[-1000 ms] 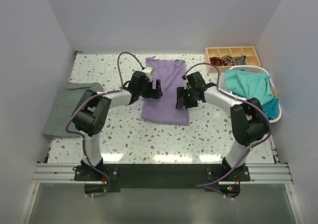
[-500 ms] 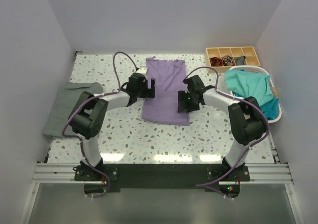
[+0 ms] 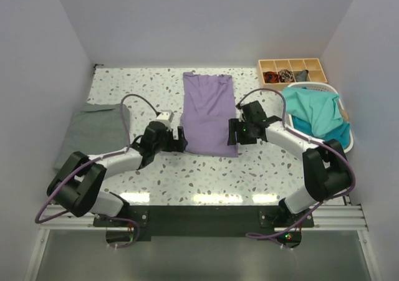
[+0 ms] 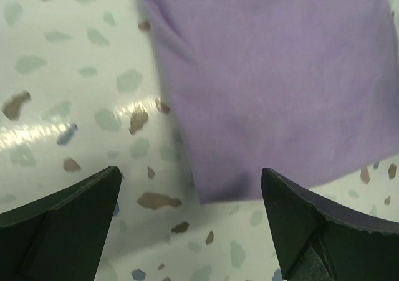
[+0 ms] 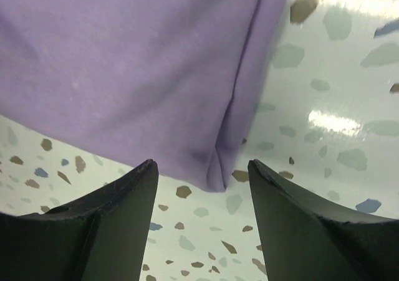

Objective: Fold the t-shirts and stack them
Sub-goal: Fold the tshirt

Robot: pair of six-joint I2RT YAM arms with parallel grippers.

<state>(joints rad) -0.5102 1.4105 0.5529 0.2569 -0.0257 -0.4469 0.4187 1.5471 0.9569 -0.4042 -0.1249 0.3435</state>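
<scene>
Flanking lavender t-shirt, fingers spread beside corners

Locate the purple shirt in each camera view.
Top external: purple shirt lies flat at the centre of the table.
Left wrist: upper right, near-left corner showing.
Right wrist: upper left, near-right corner showing.
Shared landmark: the shirt's near hem against the speckled tabletop.
</scene>
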